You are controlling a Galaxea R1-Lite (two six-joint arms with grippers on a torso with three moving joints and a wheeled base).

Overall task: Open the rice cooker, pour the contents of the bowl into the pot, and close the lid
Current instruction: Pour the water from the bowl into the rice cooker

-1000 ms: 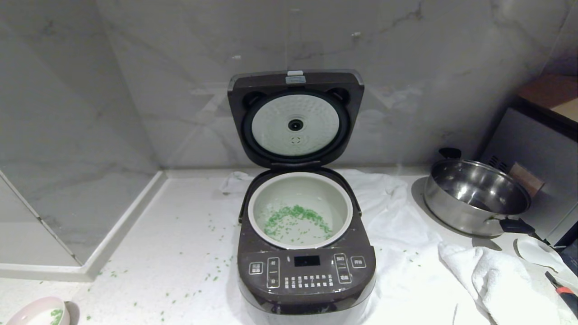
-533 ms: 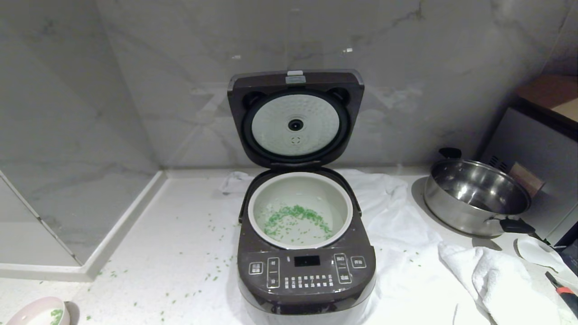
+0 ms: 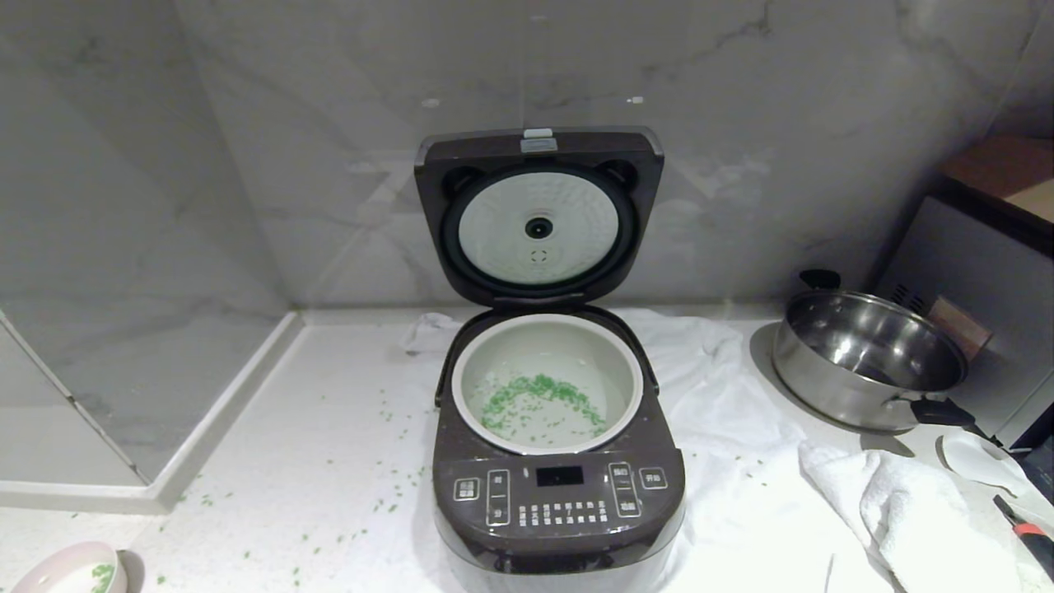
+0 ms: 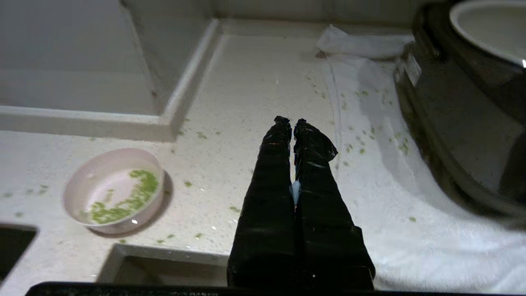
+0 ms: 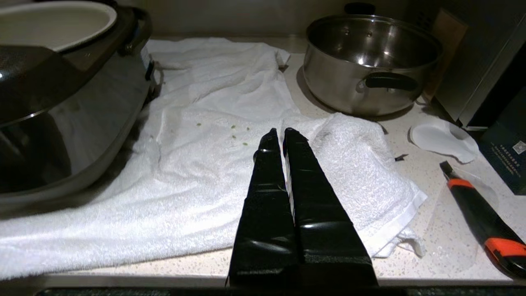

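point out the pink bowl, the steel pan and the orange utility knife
pink bowl (image 4: 82, 187), left wrist view, on its near rim
steel pan (image 5: 341, 88), right wrist view, on its outer wall
orange utility knife (image 5: 476, 209), right wrist view, on its black body

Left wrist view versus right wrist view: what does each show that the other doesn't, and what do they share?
Only the left wrist view shows the pink bowl standing on the counter with green grains in it, the raised counter ledge, and the shut left gripper. Only the right wrist view shows the steel pan, the folded white towel, the orange-and-black utility knife and the shut right gripper. Both show the rice cooker, its pot's rim and the white cloth under it, with spilled grains.
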